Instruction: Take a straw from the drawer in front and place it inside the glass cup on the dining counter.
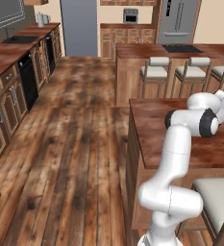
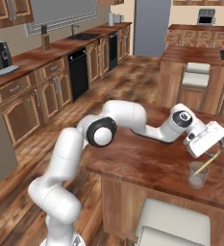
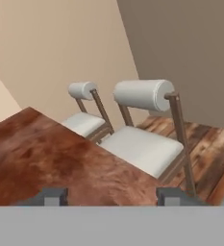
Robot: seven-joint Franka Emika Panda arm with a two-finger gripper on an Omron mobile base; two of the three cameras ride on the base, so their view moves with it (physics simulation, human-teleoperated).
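Worktop (image 2: 147, 163): reddish-brown wood slab. Glass cup (image 2: 198, 175): clear, upright on worktop nr its right end. Straw (image 2: 208, 162): yellow, leaning in cup, top end poking out twd upper right. Pincer (image 3: 112, 197): released, tips wide apart w/ nothing between; hand sits just above cup. Stools (image 3: 141, 144): two, white cushions, beside worktop's far edge.

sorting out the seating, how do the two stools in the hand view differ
The near stool looks bigger, showing part of its seat, while the far stool looks smaller and partly hidden behind it. The near stool's backrest roll stands higher in the picture. Both share white cushions and brown frames beside the dining counter.
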